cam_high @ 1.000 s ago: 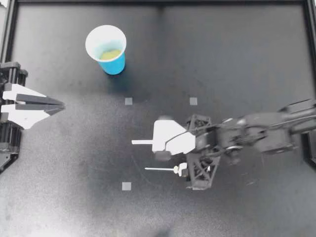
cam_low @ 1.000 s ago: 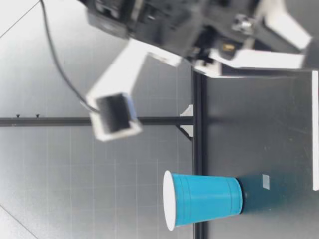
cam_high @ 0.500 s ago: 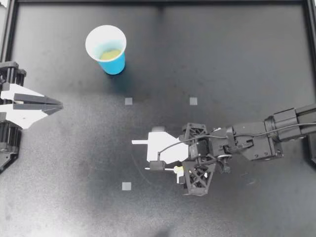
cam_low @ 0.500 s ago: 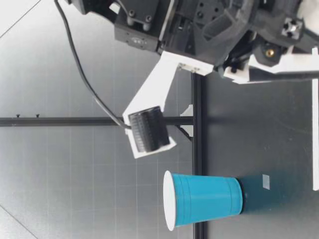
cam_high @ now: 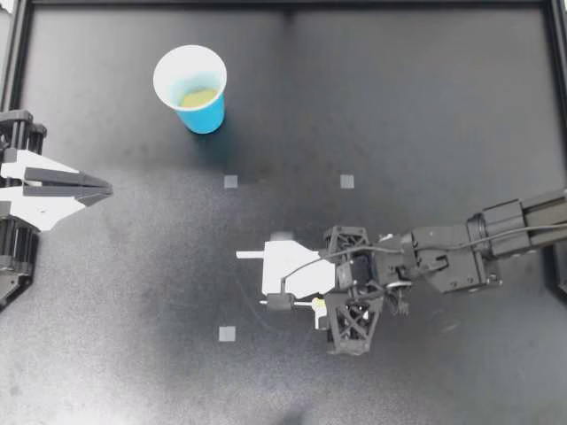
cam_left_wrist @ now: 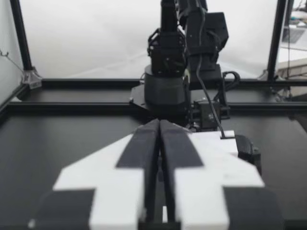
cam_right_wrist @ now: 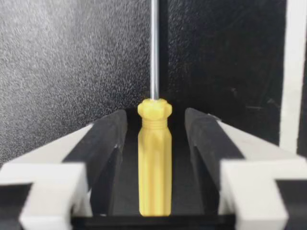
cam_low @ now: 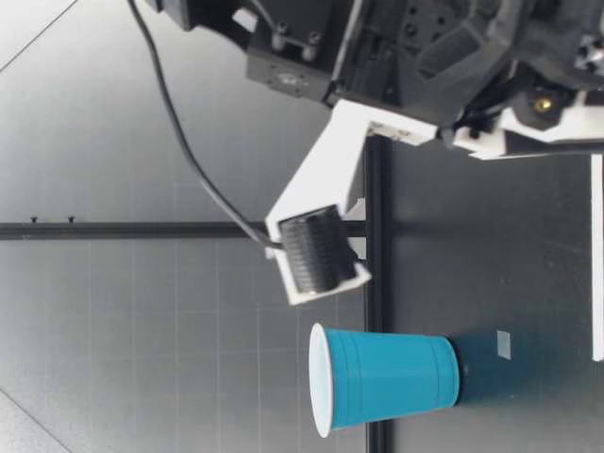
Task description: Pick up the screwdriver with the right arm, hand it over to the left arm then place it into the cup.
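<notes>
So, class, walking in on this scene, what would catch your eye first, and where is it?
The yellow-handled screwdriver lies on the black table, its handle between the open fingers of my right hand, touching neither. A blue cup stands upright on my left arm's side, far from it, and my left hand sits shut at the table's edge.

The black worktop (cam_high: 425, 106) carries a blue cup (cam_high: 190, 87), standing upright. Well apart from the cup lies a screwdriver (cam_right_wrist: 154, 163) with a yellow handle. Small grey squares (cam_high: 231, 181) lie flat, two nearer the cup.
</notes>
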